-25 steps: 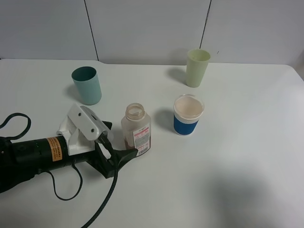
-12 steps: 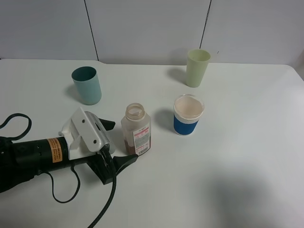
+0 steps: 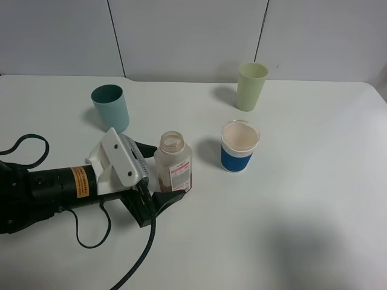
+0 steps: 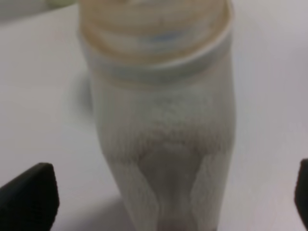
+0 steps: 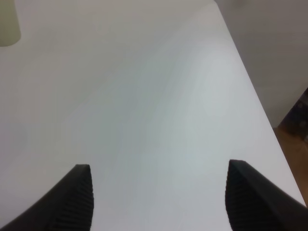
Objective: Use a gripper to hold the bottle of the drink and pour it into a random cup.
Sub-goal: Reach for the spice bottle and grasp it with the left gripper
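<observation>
The bottle (image 3: 173, 162) stands upright and uncapped near the table's middle, with a little dark brown drink (image 3: 165, 183) at its bottom. My left gripper (image 3: 165, 173) lies low on the table and is open, one black jaw on each side of the bottle; I cannot tell whether the jaws touch it. In the left wrist view the bottle (image 4: 161, 120) fills the middle, blurred, and the left gripper (image 4: 166, 197) shows only its jaw tips at the two edges. The teal cup (image 3: 110, 109) stands behind the gripper. My right gripper (image 5: 161, 202) is open over bare table.
A white cup with a blue band (image 3: 240, 146) stands just right of the bottle. A pale yellow-green tumbler (image 3: 251, 86) is at the back right, also seen as the tumbler (image 5: 7, 24) in the right wrist view. A black cable (image 3: 130, 269) trails toward the front edge.
My left gripper has slid to the right along the table, so its open jaws now stand on either side of the bottle. The bottle and cups have not moved.
</observation>
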Available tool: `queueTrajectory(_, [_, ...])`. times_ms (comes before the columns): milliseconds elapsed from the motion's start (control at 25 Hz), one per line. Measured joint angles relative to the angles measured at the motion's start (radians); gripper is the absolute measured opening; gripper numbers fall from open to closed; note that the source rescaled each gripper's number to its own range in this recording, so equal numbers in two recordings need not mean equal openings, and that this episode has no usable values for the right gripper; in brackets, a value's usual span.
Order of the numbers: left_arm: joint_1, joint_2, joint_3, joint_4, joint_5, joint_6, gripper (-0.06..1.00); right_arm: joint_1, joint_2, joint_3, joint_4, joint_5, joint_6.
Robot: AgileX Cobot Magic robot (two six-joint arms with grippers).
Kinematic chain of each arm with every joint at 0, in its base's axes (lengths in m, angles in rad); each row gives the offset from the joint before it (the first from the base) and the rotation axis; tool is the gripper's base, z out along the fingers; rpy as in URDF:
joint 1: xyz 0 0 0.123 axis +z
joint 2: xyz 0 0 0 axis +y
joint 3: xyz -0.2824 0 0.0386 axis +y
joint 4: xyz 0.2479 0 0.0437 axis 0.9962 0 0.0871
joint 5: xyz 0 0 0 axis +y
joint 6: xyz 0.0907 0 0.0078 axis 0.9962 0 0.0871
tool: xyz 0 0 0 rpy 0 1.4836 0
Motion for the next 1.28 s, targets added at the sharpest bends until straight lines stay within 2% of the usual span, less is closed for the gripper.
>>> queueTrajectory(600, [0.000, 0.000, -0.007, 0.034, 0.011, 0.002, 1.00, 0.000, 0.000, 0.000, 0.000, 0.000, 0.000])
queueTrajectory(880, [0.000, 0.000, -0.008, 0.064, 0.011, 0.005, 0.80, 0.000, 0.000, 0.000, 0.000, 0.000, 0.000])
queueTrajectory(1280, [0.000, 0.000, -0.008, 0.054, 0.011, 0.006, 0.77, 0.000, 0.000, 0.000, 0.000, 0.000, 0.000])
